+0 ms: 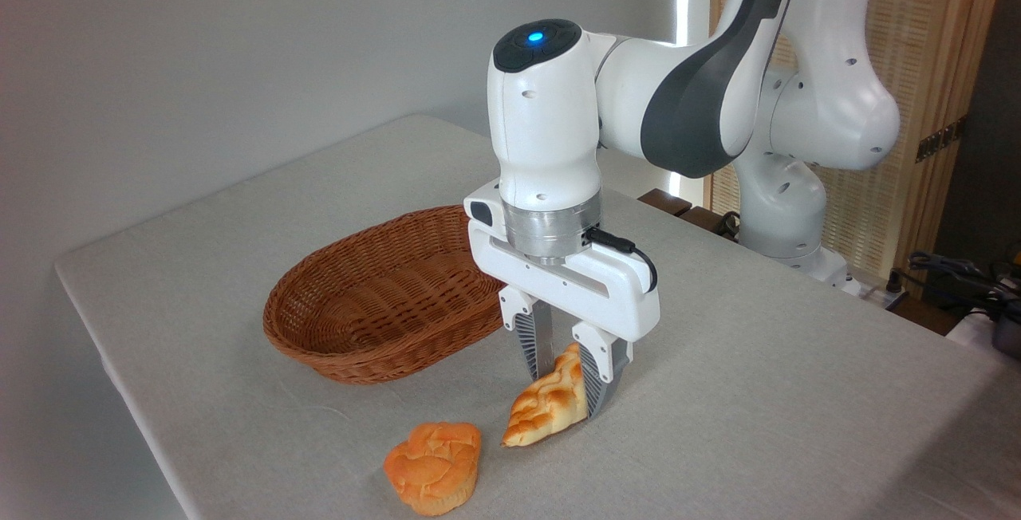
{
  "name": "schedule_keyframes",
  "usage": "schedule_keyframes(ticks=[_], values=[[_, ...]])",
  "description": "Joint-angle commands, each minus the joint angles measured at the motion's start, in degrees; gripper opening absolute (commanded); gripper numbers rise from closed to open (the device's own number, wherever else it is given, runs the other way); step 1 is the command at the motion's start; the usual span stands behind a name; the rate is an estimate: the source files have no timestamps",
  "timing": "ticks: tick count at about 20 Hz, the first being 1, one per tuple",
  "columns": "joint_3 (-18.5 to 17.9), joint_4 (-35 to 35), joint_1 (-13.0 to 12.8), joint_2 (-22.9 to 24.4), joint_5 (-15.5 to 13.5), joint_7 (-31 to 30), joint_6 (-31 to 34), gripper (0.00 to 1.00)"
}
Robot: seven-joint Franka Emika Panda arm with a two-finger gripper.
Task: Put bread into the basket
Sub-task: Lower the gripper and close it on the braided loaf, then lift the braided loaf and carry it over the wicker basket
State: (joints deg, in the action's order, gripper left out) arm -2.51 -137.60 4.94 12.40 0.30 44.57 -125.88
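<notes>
While the jaws of the gripper point(563, 370) are still closing around the bread point(549, 403) near lower centre of the frame, the loaf lies on the table, its long axis running from upper right down to lower left, the low tip at or just above the surface point(758, 392). The grasp is not yet made; carrying it up-left to the empty basket point(383, 297) and letting go remain. An orange bun point(435, 466) sits lower left.

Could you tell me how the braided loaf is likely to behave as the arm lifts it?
The braided loaf rests on the table, with the gripper closing around it, so it may pivot or swing. It keeps its shape, suggesting stiffness. Its glossy crust could slip.
</notes>
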Motion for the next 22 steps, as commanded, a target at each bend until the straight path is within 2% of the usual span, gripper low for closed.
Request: schedule_keyframes(ticks=[1,5,7,9,12,14,17,19,20,22], values=[[-0.22,-0.83,0.07,-1.24,0.49,0.52,-0.77,0.51],[-0.22,-0.48,-0.72,-1.24,1.02,0.61,-0.59,0.45],[-0.22,1.97,-0.9,-1.24,1.02,0.26,0.37,0.44],[0.74,7.66,-0.99,-0.72,0.93,0.25,5.09,0.43],[2.15,17.43,-0.9,-1.06,0.93,0.87,16.08,0.43],[2.85,20.86,-0.99,-1.24,-0.03,0.35,18.82,0.43],[8.64,24.04,-0.99,-1.42,-2.49,-0.36,19.62,0.44],[14.34,25.36,-0.99,-3.34,-5.47,-1.32,18.83,0.45],[16.63,25.89,-0.99,-4.48,-6.44,-3.5,18.66,0.46],[20.77,25.98,-0.99,-6.77,-6.37,-10.69,15.78,0.49]])
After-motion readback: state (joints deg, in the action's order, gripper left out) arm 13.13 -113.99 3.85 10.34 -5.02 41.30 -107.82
